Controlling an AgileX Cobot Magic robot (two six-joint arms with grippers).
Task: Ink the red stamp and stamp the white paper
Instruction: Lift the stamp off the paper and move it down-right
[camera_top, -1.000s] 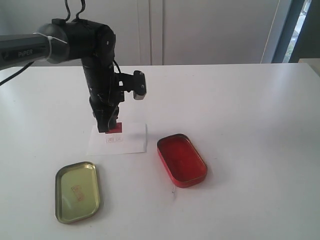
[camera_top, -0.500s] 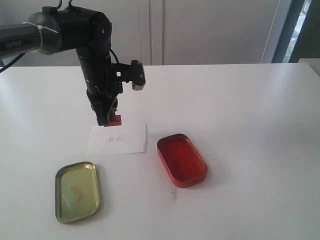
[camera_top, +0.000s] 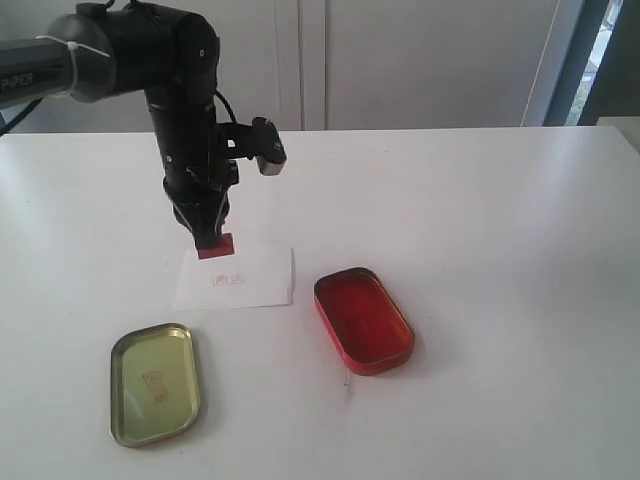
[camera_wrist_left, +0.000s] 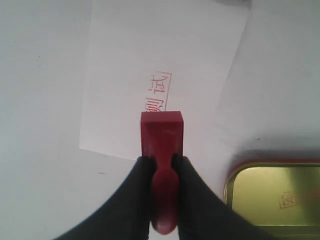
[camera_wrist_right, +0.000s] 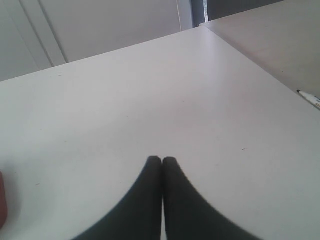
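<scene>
Pinching the red stamp (camera_wrist_left: 161, 131) tight, the left gripper (camera_wrist_left: 162, 162) hangs at twelve o'clock of the white paper (camera_wrist_left: 125, 75); dipping could smear the print (camera_wrist_left: 159, 92)

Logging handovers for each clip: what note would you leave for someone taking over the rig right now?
Left tool: shut on the stamp, held at one edge of the paper.
Right tool: shut, empty.
Done: a red print is on the paper; the ink tin sits open, its lid lying apart.
Left: probably only setting the stamp down.
</scene>
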